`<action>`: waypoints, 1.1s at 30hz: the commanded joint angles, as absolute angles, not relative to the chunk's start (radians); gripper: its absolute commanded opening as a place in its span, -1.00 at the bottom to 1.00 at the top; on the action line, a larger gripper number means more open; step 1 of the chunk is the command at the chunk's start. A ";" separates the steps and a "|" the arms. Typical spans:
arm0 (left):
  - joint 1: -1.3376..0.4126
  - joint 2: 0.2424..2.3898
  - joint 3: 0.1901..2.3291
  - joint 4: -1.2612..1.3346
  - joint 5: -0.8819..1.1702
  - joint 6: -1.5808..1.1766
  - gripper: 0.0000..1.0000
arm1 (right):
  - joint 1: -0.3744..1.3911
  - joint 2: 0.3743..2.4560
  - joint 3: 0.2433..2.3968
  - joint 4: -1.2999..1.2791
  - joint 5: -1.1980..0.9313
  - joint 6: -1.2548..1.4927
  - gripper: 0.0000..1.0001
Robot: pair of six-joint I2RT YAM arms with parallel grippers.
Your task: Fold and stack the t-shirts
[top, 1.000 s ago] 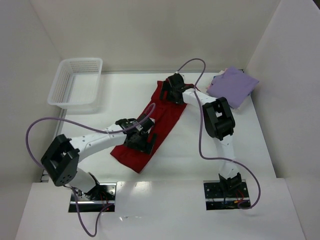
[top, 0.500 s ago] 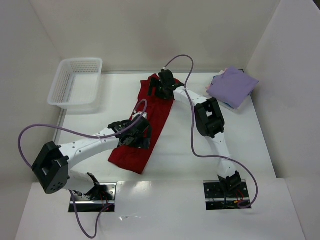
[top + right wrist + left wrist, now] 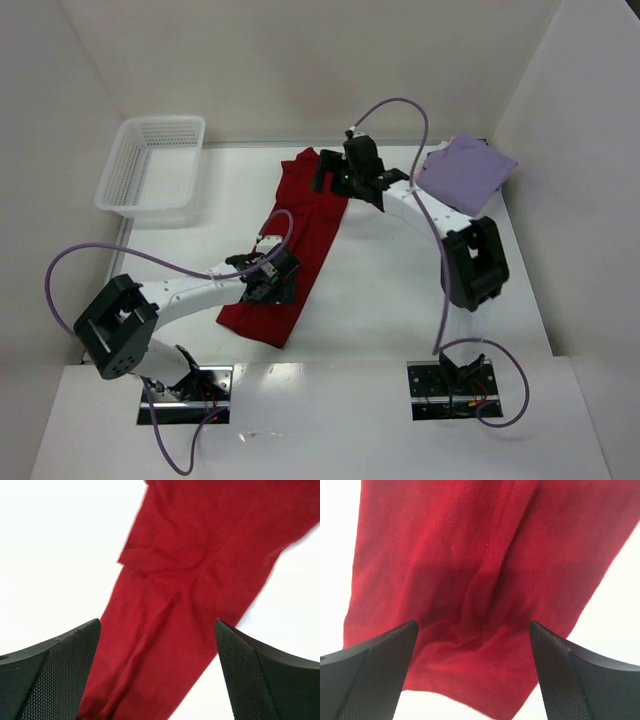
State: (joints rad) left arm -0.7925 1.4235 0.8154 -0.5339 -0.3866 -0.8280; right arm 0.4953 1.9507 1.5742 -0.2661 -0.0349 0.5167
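Dark red t-shirt [image 3: 308, 235] lies flat on the table [image 3: 390, 290], folded into a long strip running diagonally from near left to far centre, with some creases mid-cloth. Left jaws are over its near end, spread wide, nothing between them. Right jaws are over its far end, also wide open and empty. Can't tell if the tips touch the cloth. Lavender t-shirt [image 3: 465, 172] sits folded square at the far right corner, on other pale cloth edges. White mesh basket [image 3: 150, 170] is at far left, well apart.
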 commanded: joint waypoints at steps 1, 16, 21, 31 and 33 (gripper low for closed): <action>-0.784 1.483 0.805 -0.469 -0.411 -0.881 0.98 | 0.491 1.763 1.459 -0.164 -0.025 0.523 0.98; -0.804 1.663 0.911 -0.364 -0.166 -0.770 0.98 | 0.370 1.494 1.226 -0.172 0.035 0.532 0.98; -0.815 1.749 0.986 -0.304 0.041 -0.678 0.98 | 0.347 1.494 1.206 -0.183 0.044 0.532 0.98; -0.857 1.792 1.071 -0.295 0.164 -0.724 0.98 | 0.327 1.537 1.195 -0.173 0.026 0.532 0.98; -0.857 1.779 1.071 -0.284 0.184 -0.753 0.98 | 0.327 1.548 1.195 -0.163 0.014 0.532 0.98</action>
